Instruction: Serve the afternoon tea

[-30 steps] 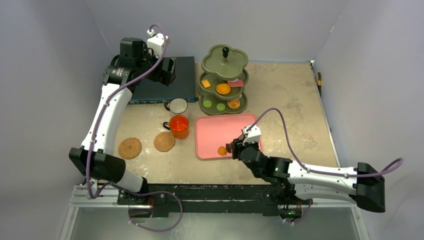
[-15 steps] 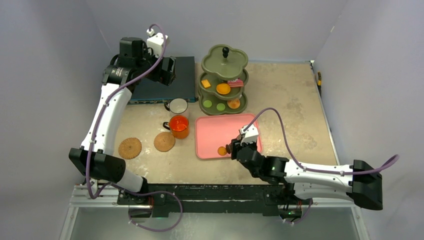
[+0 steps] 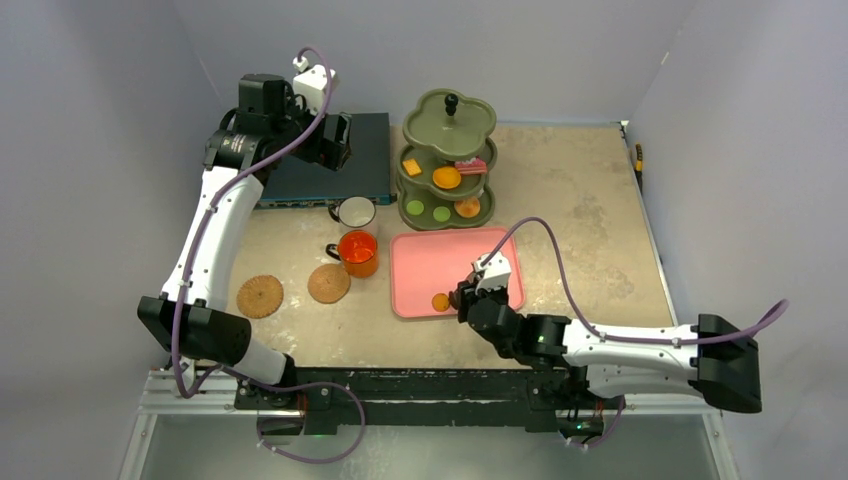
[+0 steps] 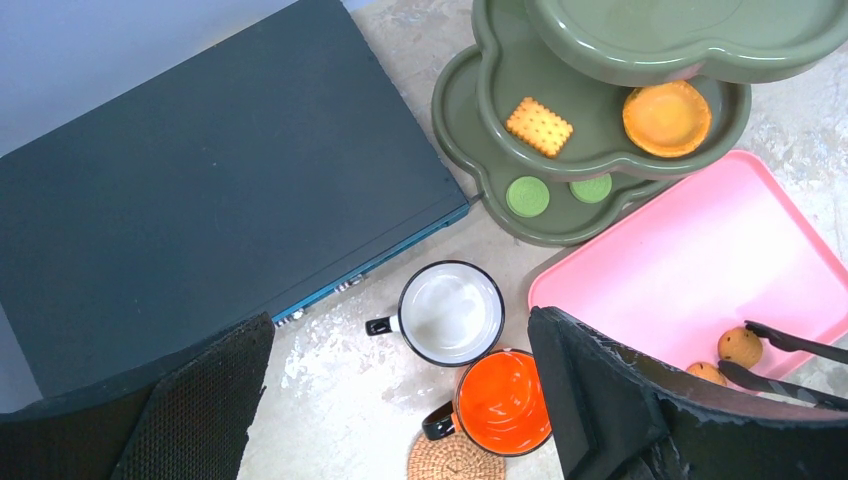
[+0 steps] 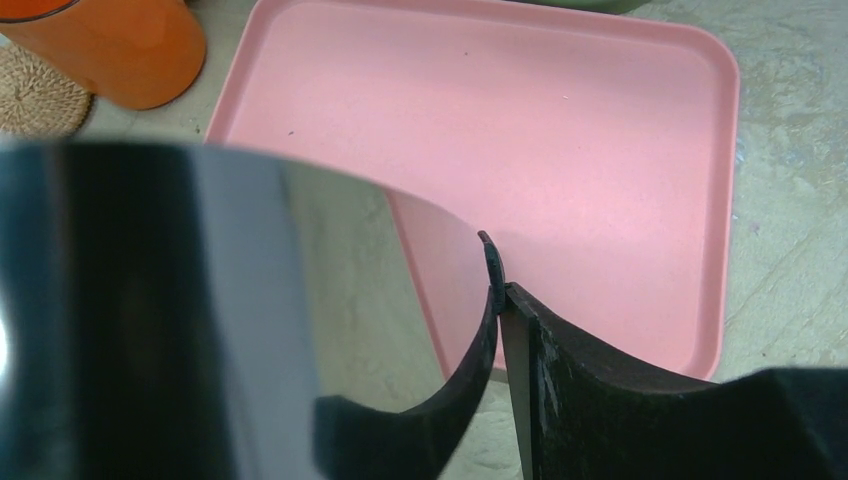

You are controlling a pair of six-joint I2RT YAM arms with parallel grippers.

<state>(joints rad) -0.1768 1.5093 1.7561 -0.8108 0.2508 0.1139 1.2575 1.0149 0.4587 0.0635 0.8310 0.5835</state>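
The olive-green three-tier stand (image 3: 447,160) holds a pink cake (image 3: 470,165) and green (image 3: 414,207) and orange biscuits. My right gripper (image 3: 460,298) is low over the pink tray (image 3: 450,250). In the left wrist view its fingers (image 4: 790,342) stand apart, open, with an orange biscuit (image 4: 740,347) at their tips and a second (image 4: 705,372) beside it. My left gripper (image 3: 335,140) is open and empty, high above the dark-blue box (image 3: 330,165). The white mug (image 3: 353,211) and orange mug (image 3: 359,252) stand on the table. Two cork coasters (image 3: 259,296) (image 3: 328,283) lie nearby, bare.
The right wrist view shows the pink tray (image 5: 600,150) ahead, with the orange mug (image 5: 120,50) and a coaster (image 5: 35,95) at its upper left; the biscuits are hidden there. The table's right half (image 3: 590,210) is bare stone-coloured surface.
My right gripper has slid slightly left over the tray, closing in on the orange biscuit. The left arm has not moved.
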